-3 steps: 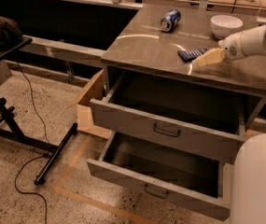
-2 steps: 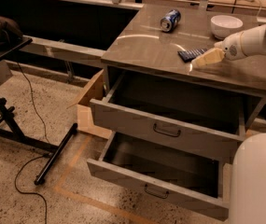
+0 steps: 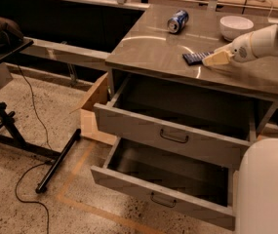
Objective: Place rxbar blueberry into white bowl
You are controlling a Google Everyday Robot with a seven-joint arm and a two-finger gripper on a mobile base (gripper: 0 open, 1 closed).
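Nothing much has shifted in the last second; the claw point(image 3: 217, 58) sits where it was. Nearest me, two drawers point(image 3: 172, 130) hang open under the desk point(image 3: 148, 52); up top the rxbar blueberry point(image 3: 195, 58) lies flat, the claw at its right end, though I cannot tell whether it is clamped on; beyond stands the white bowl point(image 3: 236, 27), a blue can point(image 3: 178, 21) further left. I'd want a firm pinch on that thin wrapper, a lift clear of the rim, then release over the bowl's middle.
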